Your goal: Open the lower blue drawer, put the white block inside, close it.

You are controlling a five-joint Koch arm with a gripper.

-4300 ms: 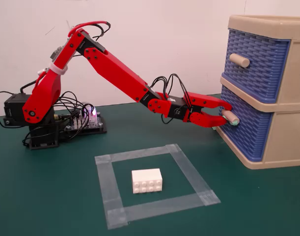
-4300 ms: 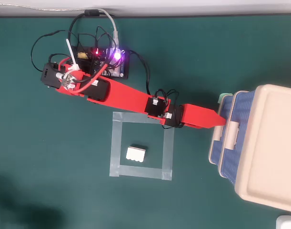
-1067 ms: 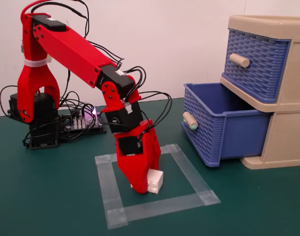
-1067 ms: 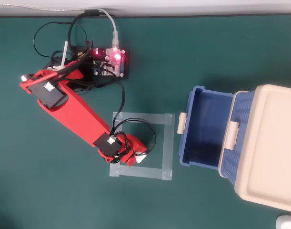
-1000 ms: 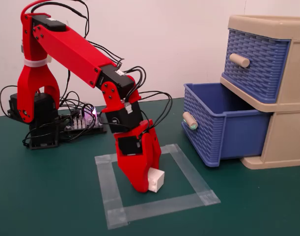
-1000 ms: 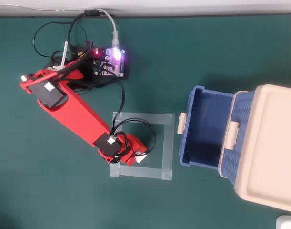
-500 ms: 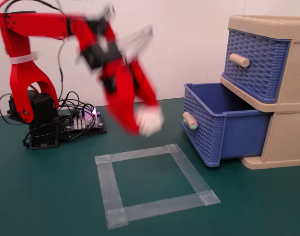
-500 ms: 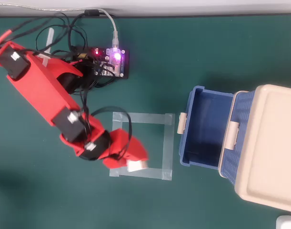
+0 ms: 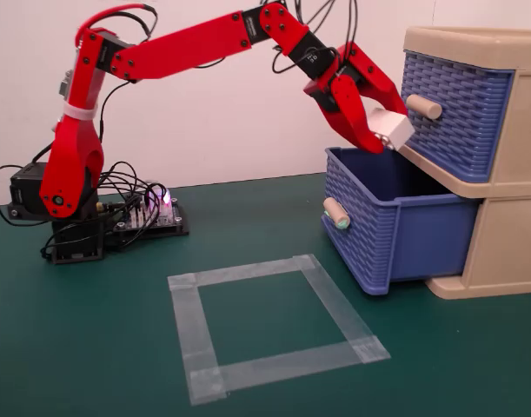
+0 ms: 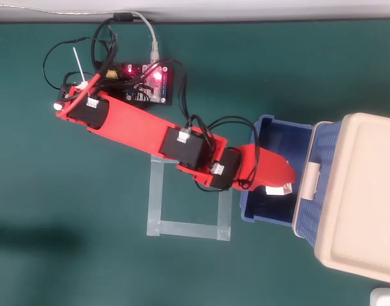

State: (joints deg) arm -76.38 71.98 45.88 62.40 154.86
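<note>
The lower blue drawer point(image 9: 395, 228) point(image 10: 265, 213) of the beige cabinet point(image 9: 508, 252) stands pulled out, its green-tipped peg handle point(image 9: 336, 213) facing left. My red gripper point(image 9: 382, 139) point(image 10: 283, 185) hangs above the drawer's open inside, shut on the white block point(image 9: 393, 130) point(image 10: 279, 189). The block is held in the air over the drawer, just left of the upper drawer's front. The arm stretches from its base across the table to the cabinet.
The upper blue drawer point(image 9: 452, 109) with a plain beige handle point(image 9: 424, 106) is shut, close to the gripper. A square of grey tape point(image 9: 274, 326) point(image 10: 189, 194) lies on the green mat. The arm's base and circuit board point(image 9: 148, 213) point(image 10: 147, 83) sit at the far left.
The gripper has swung up and right with the white block, from above the tape square to over the open lower drawer.
</note>
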